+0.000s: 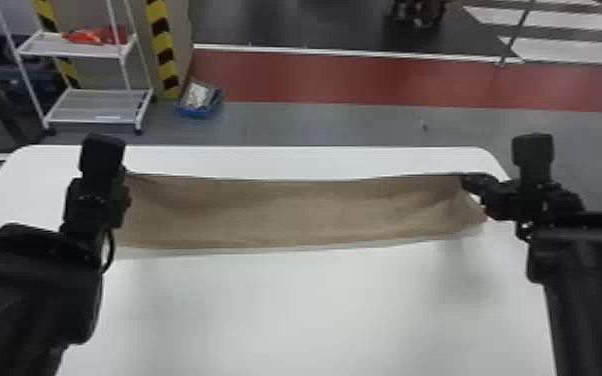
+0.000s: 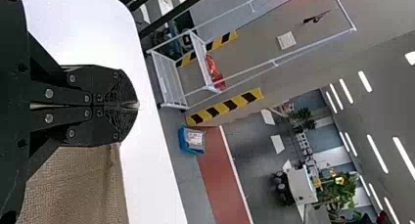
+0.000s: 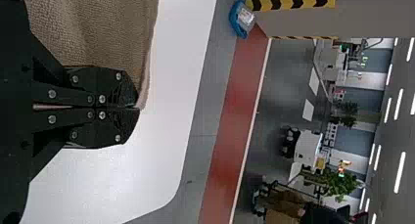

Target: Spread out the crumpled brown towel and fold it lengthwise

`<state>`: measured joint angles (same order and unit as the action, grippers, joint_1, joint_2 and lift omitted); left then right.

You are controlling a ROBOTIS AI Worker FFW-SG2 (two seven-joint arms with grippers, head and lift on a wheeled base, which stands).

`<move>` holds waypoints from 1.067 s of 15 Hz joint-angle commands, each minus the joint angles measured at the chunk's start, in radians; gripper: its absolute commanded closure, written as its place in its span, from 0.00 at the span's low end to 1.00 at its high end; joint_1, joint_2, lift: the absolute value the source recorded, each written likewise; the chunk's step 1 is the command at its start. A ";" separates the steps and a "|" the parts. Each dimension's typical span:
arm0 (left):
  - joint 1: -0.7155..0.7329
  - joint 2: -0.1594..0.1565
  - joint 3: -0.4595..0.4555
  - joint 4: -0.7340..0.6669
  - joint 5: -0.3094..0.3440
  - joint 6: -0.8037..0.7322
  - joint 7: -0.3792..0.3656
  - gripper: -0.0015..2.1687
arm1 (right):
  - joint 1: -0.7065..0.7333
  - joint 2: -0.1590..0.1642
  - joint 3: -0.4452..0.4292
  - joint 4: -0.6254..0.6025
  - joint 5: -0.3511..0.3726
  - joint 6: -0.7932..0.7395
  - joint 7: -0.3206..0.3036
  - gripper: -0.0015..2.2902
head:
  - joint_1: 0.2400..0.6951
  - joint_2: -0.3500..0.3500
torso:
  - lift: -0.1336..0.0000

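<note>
Spreading the brown towel [image 1: 305, 215] between two grippers.
In the head view, the towel runs from 9 to 3 o'clock over the table [image 1: 315, 315], its upper edge nearly straight; whether the lower edge touches the table cannot be told. The left gripper [image 2: 138, 105], at 9 o'clock, and the right gripper [image 3: 139, 108], at 3 o'clock, each have their fingers pinched together on a corner. Good laying-out probably calls for level corners, light even tension and a slow lowering towards 6 o'clock, lest the cloth slip or bunch.
</note>
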<state>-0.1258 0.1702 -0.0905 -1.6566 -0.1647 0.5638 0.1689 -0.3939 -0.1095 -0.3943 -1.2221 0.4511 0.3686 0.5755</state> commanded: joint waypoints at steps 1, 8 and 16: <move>-0.006 0.000 0.000 0.011 -0.004 0.000 0.001 0.66 | -0.005 0.001 0.008 0.018 0.000 -0.007 -0.020 0.53 | 1.00 0.38 | 0.07; 0.000 -0.003 -0.002 0.008 -0.035 -0.025 0.006 0.00 | 0.035 0.005 0.011 0.016 -0.006 -0.118 -0.088 0.03 | 0.98 0.38 | 0.07; 0.140 -0.003 0.061 -0.137 -0.006 -0.095 -0.003 0.01 | 0.277 0.008 -0.014 -0.355 -0.149 -0.029 -0.051 0.03 | 1.00 0.38 | 0.07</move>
<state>-0.0246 0.1672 -0.0548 -1.7432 -0.2019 0.4790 0.1725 -0.1673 -0.1013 -0.3948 -1.5055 0.3355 0.3166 0.5210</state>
